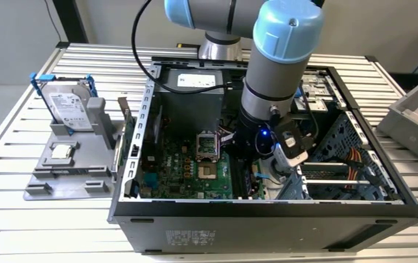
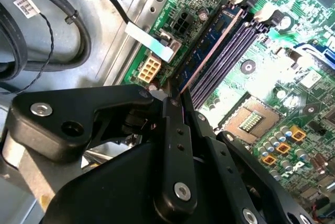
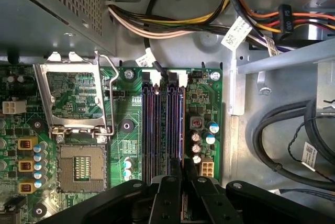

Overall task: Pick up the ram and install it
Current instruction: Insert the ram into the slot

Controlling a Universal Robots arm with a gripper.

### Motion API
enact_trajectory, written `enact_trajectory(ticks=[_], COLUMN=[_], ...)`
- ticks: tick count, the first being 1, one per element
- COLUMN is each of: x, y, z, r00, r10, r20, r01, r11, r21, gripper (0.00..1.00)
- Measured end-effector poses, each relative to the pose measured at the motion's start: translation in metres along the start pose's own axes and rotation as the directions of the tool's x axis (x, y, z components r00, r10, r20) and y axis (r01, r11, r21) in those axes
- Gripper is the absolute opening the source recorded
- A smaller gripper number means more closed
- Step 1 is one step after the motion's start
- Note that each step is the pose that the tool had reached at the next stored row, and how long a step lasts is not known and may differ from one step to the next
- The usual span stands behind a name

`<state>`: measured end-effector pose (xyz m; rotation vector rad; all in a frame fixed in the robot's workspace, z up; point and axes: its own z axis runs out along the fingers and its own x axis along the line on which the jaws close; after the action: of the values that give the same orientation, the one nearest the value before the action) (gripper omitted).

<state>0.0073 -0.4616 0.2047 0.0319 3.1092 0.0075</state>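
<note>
I found the end effector closed on the ram, which stood in the outermost memory slot of the motherboard (white latches at its far end), inside the computer case.

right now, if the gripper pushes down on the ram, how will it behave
Probably stiff edgewise: the ram is a thin flat board standing on edge on the motherboard. Likely light but fragile, with bare chips on its face. The gripper pinches it near the middle, so a push might seat it evenly rather than tilt it.
</note>
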Motion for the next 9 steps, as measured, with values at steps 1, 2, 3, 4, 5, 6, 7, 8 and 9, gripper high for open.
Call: enact_trajectory(ticks=[1, 2, 3, 4, 5, 6, 7, 8, 9], x=[0.0, -0.0001, -0.0001, -0.0001, -0.0001, -0.0001, -0.0001, -0.0001, -0.0001], y=[0.0, 0.0001, 0.0001, 0.0001, 0.0001, 0.0001, 0.0002, 0.0006, 0.0004], z=[0.0001, 0.0003, 0.0003, 0.0003, 0.0004, 0.0003, 0.0005, 0.0014, 0.001], r00=[1.0, 1.0, 1.0, 1.0, 1.0, 1.0, 1.0, 1.0, 1.0], r10=[0.0, 0.0, 0.0, 0.0, 0.0, 0.0, 0.0, 0.0, 0.0], r20=[0.0, 0.0001, 0.0001, 0.0001, 0.0001, 0.0, 0.0001, 0.0005, 0.0003], r01=[0.0, 0.0, 0.0, 0.0, 0.0, 0.0, 0.0, 0.0, 0.0], r11=[1.0, 1.0, 1.0, 1.0, 1.0, 1.0, 1.0, 1.0, 1.0], r21=[-0.0001, -0.0005, -0.0005, -0.0006, -0.0007, -0.0007, -0.0016, -0.0039, -0.0023], gripper=[0.0, 0.0, 0.0, 0.0, 0.0, 0.0, 0.0, 1.0, 1.0])
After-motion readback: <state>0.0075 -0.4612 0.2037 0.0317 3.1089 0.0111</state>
